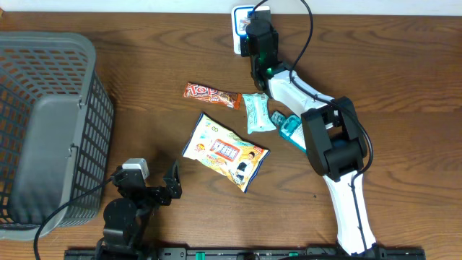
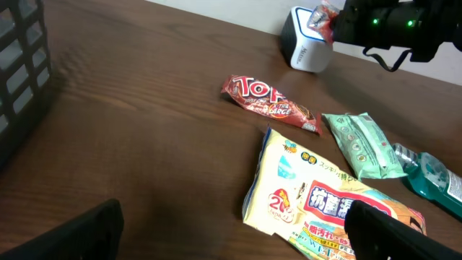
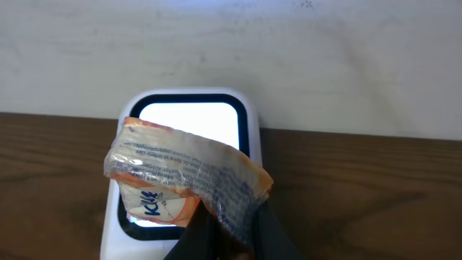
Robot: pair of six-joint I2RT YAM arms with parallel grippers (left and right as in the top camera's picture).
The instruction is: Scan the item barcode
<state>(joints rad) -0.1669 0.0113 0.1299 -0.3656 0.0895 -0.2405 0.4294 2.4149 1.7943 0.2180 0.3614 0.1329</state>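
The packet [image 3: 186, 180] is pinched at its lower right corner by the right gripper [image 3: 232, 230], whose jaws are pressed tight on the wrapper; it hangs just before the scanner [image 3: 250, 137], covering the lower left of the lit window; its long axis slants from upper left down to lower right across that window; I cannot tell whether a barcode faces the glass, but I judge the coming move to be carrying the packet away from the scanner, far to the right. The right arm reaches across to the table's far edge; the left gripper [image 1: 160, 189] sits well apart at the near edge, fingers spread wide and empty, beside the basket [image 1: 94, 108]; a snack bag [image 1: 225, 152] lies between.
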